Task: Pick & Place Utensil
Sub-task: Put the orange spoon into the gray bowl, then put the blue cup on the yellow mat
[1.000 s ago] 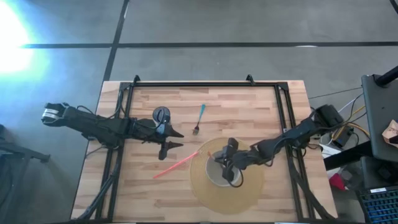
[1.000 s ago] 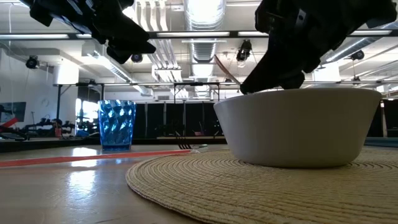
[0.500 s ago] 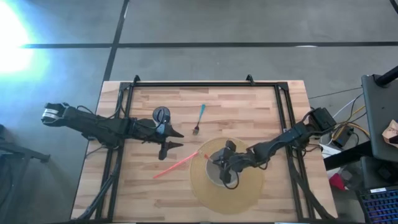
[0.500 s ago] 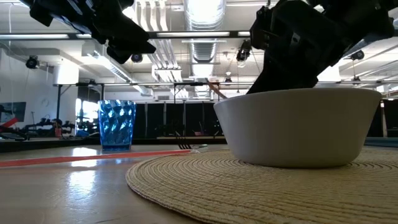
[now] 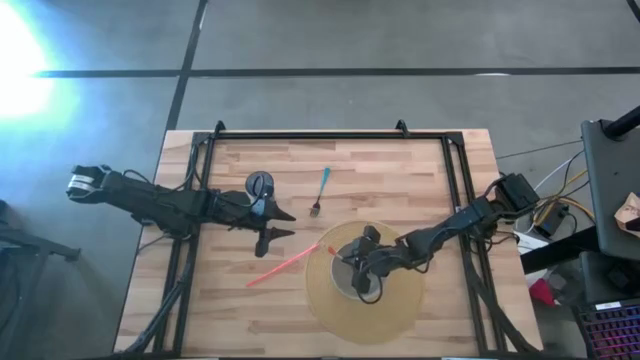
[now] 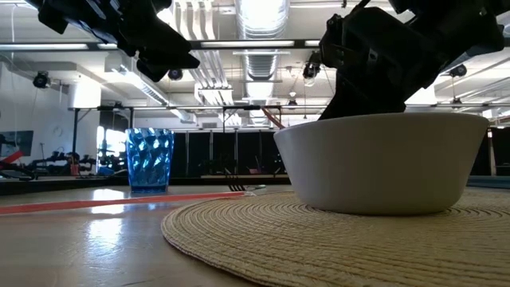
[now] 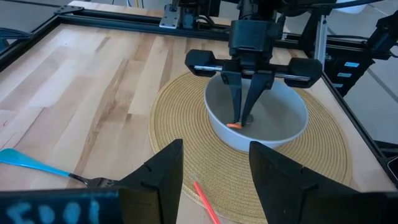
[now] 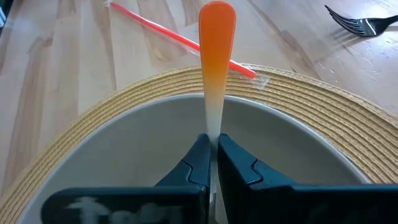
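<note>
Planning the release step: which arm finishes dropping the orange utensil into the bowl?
Right. Its claw is shut on the orange utensil, already over the white bowl. The left claw hangs open, off the woven mat.

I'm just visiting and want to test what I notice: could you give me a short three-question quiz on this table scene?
1. True or false: the right gripper grips an orange utensil inside the white bowl.
2. What lies under the bowl? A) woven placemat B) metal tray C) bare wood
3. Which utensil has a blue handle?

Key: 1 true. 2 A. 3 the fork, on the table beyond the mat.
</note>
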Motion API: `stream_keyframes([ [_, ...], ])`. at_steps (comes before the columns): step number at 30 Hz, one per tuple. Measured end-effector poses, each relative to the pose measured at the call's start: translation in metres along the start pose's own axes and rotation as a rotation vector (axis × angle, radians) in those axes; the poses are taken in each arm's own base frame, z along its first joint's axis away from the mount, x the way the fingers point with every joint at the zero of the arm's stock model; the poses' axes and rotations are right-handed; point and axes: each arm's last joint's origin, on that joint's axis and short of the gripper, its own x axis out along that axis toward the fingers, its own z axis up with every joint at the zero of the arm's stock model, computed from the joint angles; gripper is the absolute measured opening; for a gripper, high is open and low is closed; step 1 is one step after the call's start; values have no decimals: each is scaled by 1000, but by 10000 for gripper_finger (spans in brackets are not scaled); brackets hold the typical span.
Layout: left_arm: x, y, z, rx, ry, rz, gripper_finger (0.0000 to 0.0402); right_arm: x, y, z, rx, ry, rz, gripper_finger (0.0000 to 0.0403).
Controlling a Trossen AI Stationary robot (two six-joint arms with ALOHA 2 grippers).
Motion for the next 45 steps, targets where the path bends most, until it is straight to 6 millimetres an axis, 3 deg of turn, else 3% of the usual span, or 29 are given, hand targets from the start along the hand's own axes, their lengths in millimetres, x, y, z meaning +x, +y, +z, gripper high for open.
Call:
stream_keyframes([
  [32,0,0,0,0,0,0,175,0,-1,-2,-2,28,-17,15],
  [45,0,0,0,0,0,0,175,-1,-1,-1,1,32,-16,107],
])
